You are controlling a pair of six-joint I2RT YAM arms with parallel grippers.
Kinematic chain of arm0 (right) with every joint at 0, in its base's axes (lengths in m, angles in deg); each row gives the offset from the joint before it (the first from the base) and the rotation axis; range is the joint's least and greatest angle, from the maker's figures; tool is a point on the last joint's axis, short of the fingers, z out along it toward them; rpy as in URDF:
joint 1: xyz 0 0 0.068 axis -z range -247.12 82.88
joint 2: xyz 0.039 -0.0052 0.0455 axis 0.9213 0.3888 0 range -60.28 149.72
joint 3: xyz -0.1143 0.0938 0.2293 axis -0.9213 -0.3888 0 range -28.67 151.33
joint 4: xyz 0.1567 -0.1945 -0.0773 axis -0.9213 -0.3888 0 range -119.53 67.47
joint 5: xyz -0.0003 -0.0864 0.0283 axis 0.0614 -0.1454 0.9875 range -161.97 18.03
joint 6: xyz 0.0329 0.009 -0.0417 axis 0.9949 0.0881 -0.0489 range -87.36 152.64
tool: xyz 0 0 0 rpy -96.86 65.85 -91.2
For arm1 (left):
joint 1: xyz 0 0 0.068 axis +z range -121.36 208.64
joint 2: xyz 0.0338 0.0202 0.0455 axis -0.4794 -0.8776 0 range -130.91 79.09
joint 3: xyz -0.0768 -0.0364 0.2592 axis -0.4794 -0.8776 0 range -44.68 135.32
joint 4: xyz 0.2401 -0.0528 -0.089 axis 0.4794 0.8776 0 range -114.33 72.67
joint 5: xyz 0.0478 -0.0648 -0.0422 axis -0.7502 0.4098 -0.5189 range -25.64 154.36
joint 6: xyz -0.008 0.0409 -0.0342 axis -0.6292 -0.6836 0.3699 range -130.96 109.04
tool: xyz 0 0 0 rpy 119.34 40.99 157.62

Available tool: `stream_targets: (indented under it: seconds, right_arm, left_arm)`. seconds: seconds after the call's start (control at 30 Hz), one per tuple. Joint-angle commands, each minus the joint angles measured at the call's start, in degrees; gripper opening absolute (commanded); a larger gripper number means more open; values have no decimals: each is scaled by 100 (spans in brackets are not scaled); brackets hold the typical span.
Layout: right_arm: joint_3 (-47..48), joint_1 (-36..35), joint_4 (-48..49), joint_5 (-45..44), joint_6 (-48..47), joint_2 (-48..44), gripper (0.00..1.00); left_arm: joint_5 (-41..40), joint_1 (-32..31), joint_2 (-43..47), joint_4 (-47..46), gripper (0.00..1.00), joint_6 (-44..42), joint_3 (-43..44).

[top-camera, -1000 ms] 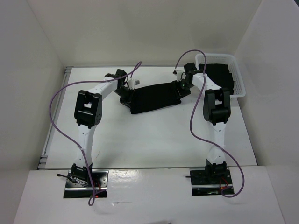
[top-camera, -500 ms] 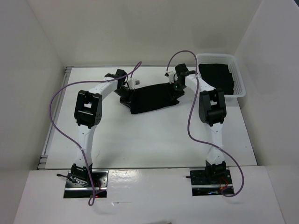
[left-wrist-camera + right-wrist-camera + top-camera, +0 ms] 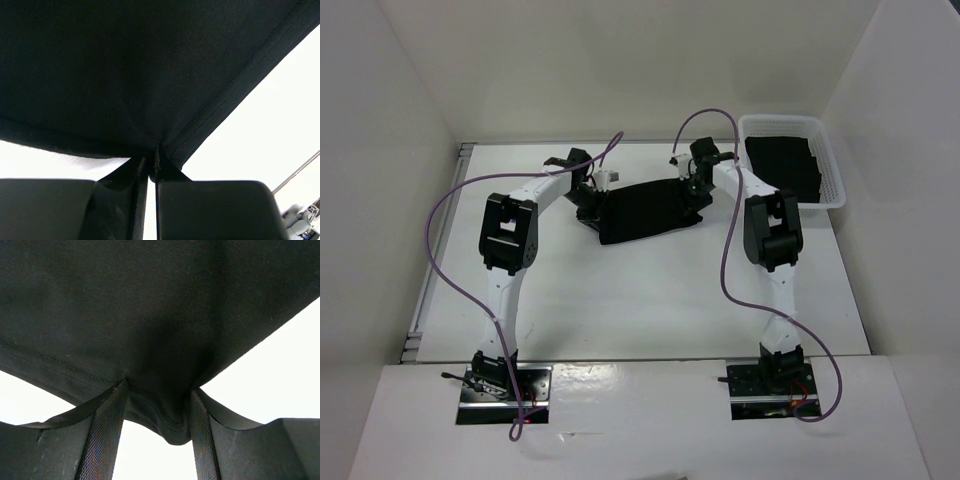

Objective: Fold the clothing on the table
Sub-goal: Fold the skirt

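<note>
Item: clothing (image 3: 648, 210), a plain black garment of soft matte fabric. It lies as a slanted band at the far middle of the flat white bench (image 3: 620, 300), spread out between both arms.

Held by: left end effector (image 3: 150, 162), jaws all but closed, nipping a hemmed corner, apparently to anchor that end.

Not yet held by: right end effector (image 3: 157, 400), jaws partly apart around a thick bunch at the opposite end, probably about to grip it and carry it across for a fold.

Nearby: white plastic lattice basket (image 3: 837, 185) at far right, holding dark folded fabric.
</note>
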Motion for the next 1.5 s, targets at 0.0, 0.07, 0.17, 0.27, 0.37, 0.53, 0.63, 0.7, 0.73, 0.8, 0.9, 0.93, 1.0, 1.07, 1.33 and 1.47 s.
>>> stream_targets:
  seconds: [0.0,0.07,0.17,0.27,0.37,0.53,0.63,0.7,0.73,0.8,0.9,0.93,1.0,1.07,1.33,1.47]
  right_arm:
    - [-228,64,83,-213,-4,-169,56]
    - [-228,134,84,-265,-4,-231,56]
    - [-280,204,84,-266,-4,-283,56]
    - [-281,266,84,-266,-4,-283,56]
    - [-342,266,84,-266,-4,-336,56]
    - [-448,266,137,-266,-4,-389,56]
    - [-448,266,137,-266,-4,-441,56]
    - [-500,266,137,-266,-57,-441,53]
    - [-501,266,137,-266,-57,-441,53]
    - [-553,266,137,-266,-57,-441,48]
    - [-553,266,137,-205,-57,-441,35]
    - [-553,266,137,-204,-109,-441,32]
    - [-606,266,137,-204,-110,-441,20]
    - [-606,266,137,-204,-110,-441,12]
    - [-510,266,189,-433,-57,-546,0]
    - [-211,266,76,-546,-4,-600,0]
  left_arm:
    - [-105,-46,181,222,10,-144,-95]
    - [-105,-46,181,222,10,-144,-95]
    - [-105,-46,181,222,10,-144,-95]
    - [-105,-46,181,222,10,-144,-95]
    - [-105,-46,181,222,10,-144,-95]
    - [-105,-46,234,222,10,-144,-95]
    - [-105,-46,234,222,10,-197,-95]
    - [-105,-46,234,222,10,-197,-95]
    - [-105,-46,234,222,10,-197,-95]
    - [-105,-46,234,222,10,-197,-95]
    - [-105,-46,286,222,10,-197,-95]
    - [-105,-46,286,222,10,-197,-95]
    - [-105,-46,286,222,10,-197,-148]
    - [-105,-46,286,222,10,-197,-148]
    - [-157,-46,339,222,10,-197,-148]
    - [-157,-46,339,222,9,-197,-201]
